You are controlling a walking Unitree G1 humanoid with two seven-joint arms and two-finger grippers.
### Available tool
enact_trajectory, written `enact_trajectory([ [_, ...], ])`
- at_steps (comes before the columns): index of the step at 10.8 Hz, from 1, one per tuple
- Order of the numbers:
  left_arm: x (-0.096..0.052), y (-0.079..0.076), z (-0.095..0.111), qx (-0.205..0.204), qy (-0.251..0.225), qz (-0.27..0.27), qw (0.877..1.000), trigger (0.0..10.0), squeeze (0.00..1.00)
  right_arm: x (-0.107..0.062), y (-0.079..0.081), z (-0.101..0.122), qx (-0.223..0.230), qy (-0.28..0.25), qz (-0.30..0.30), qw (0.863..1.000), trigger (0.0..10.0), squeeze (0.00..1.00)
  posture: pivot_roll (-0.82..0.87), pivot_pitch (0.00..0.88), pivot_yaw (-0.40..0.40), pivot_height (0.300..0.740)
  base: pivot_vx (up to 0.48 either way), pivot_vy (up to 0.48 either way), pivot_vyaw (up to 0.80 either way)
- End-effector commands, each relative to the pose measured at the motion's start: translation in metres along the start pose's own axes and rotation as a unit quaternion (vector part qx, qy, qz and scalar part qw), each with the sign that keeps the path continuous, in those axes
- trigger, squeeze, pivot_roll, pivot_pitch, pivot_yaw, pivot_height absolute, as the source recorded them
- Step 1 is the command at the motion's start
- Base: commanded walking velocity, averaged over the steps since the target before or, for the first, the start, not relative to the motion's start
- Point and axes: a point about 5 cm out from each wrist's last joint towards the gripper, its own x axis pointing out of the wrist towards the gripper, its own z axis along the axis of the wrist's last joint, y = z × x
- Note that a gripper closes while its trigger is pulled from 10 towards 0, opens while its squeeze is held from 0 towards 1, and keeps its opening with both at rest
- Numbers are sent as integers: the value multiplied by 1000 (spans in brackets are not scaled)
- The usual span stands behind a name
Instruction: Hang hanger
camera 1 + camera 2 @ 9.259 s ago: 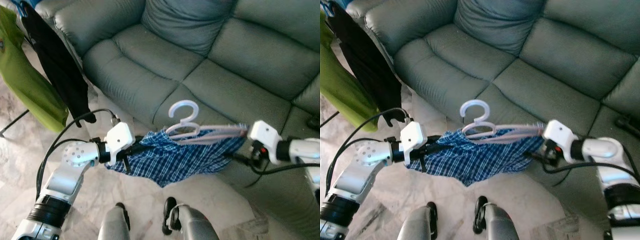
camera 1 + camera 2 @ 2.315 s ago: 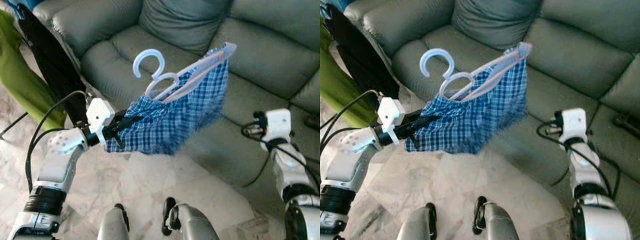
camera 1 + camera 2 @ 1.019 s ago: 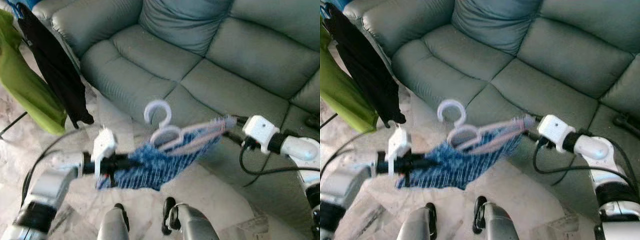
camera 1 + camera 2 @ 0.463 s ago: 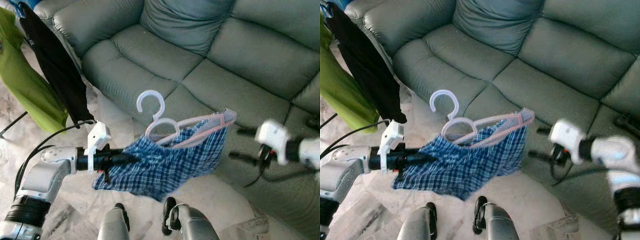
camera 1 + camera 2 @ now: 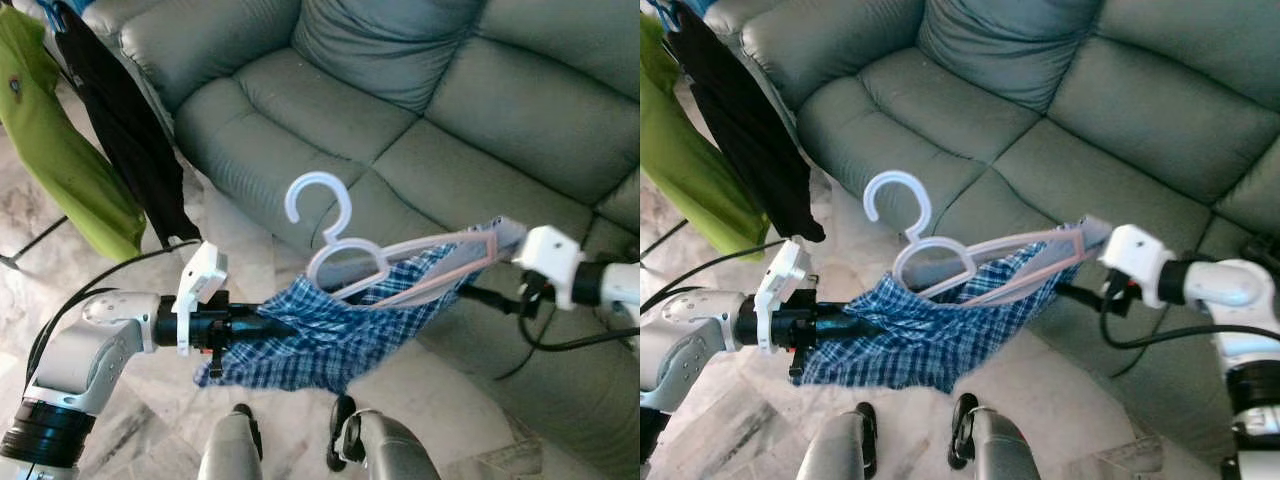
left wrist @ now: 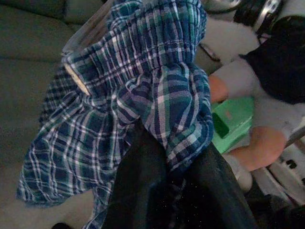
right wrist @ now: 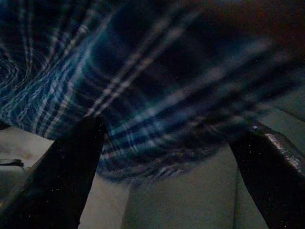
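The pale plastic hanger (image 5: 400,265), light and stiff, hung in mid-air before the grey sofa (image 5: 480,110), threaded through limp plaid shorts (image 5: 330,335). The left gripper (image 5: 262,327) was clenched on the bunched cloth; the right gripper (image 5: 478,296) stood spread beneath the far end. The rigid frame likely offered surer hold than the sliding fabric.

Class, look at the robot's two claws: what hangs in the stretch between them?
In the left eye view, a pale hanger with blue checked shorts spans from left claw to right claw.

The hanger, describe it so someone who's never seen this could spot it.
In front of the grey sofa, between the robot's two arms, hangs blue plaid cloth. The hanger sits atop it: pale plastic, its open hook pointing up, unlike the dark and green clothes hanging far left.
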Motion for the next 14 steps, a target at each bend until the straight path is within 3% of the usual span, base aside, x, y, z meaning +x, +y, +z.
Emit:
enact_trajectory([
  [1,2,-7,5,1,-8,-23,1000,0,0,3,-1,2,-20,-1,-2,1000,10000,1000,-24,242,-10,740,0,0,0],
  [2,3,-10,6,-3,-13,-28,1000,0,0,7,-4,7,-53,-13,-21,998,10000,792,-25,243,-9,740,0,0,0],
  [3,6,-12,6,-5,-13,-32,999,0,0,16,-6,18,-71,-53,-41,995,10000,0,-23,245,-7,740,0,0,0],
  [5,10,-15,2,-15,-10,-38,999,0,0,35,3,27,-90,-93,-61,990,10000,0,-24,246,-9,740,0,0,0],
  [6,12,-17,4,-19,-16,-43,999,0,0,42,9,25,-84,-102,-56,990,627,0,-22,247,-11,740,0,0,0],
  [7,12,-18,6,-18,-18,-44,999,0,0,52,20,20,-58,-109,-37,992,0,0,-17,247,-10,740,0,0,0],
  [11,11,-17,7,-13,-18,-33,999,0,0,61,27,12,-42,-94,-41,994,0,0,-16,247,-14,740,0,0,0],
  [12,13,-5,11,19,-38,21,999,0,0,64,37,5,-21,-77,-12,997,10000,0,-17,246,-19,740,0,0,0],
  [13,14,10,15,51,-54,80,994,0,0,70,47,1,5,-73,-12,997,10000,0,-17,246,-19,740,0,0,0],
  [14,18,10,19,60,-60,77,993,0,0,77,60,-2,14,-75,-10,997,10000,0,-15,243,-29,740,0,0,0],
])
